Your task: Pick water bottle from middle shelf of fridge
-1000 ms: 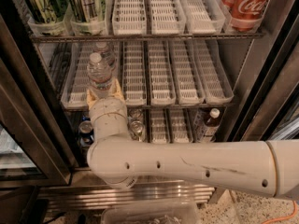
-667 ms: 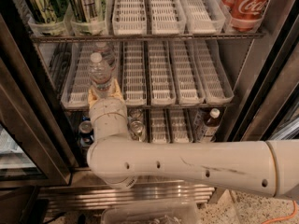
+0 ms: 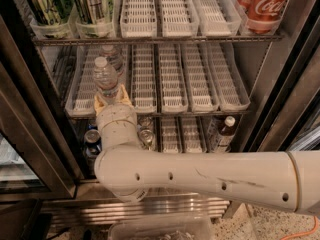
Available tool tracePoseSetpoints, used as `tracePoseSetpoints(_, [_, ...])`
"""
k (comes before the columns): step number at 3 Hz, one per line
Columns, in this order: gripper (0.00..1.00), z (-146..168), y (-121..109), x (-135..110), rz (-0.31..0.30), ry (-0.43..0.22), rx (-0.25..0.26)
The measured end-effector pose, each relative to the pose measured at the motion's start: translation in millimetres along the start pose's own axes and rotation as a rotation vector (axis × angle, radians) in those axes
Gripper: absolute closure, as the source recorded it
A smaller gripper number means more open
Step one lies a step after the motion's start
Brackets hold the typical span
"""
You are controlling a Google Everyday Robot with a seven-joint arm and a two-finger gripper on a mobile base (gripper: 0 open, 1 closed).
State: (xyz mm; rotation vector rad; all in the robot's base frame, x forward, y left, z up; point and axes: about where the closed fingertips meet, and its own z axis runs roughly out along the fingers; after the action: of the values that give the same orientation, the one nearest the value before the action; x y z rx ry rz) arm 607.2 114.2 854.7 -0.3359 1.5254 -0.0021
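The water bottle (image 3: 106, 77), clear with a white cap and a label band, stands upright at the front of the second lane from the left on the middle shelf (image 3: 200, 91) of the fridge (image 3: 287, 84). My gripper (image 3: 112, 99) reaches in from below, and its cream fingertips (image 3: 99, 102) close on both sides of the bottle's base. My white arm (image 3: 200, 176) crosses the lower part of the view. A second similar bottle (image 3: 114, 57) stands just behind the first.
Green cans (image 3: 92, 4) stand on the top shelf at left and red Coca-Cola cans (image 3: 265, 6) at right. On the bottom shelf are a small dark-liquid bottle (image 3: 225, 132) and cans (image 3: 92, 139). The fridge's door frame (image 3: 30, 134) is close on the left.
Almost nothing has changed. The bottle and gripper hold nearly the same place, with only a slight shift.
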Motion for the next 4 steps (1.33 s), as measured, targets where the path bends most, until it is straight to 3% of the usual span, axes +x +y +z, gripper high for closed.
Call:
tracePoseSetpoints(1, [1.0,0,-2,-24,0.032,-0.046,-0.009])
tracePoseSetpoints(2, [1.0,1,-4,-31,0.049,-0.073,-0.005])
tracePoseSetpoints(4, [1.0,-13,-5,-31,0.067,-0.064,-0.017])
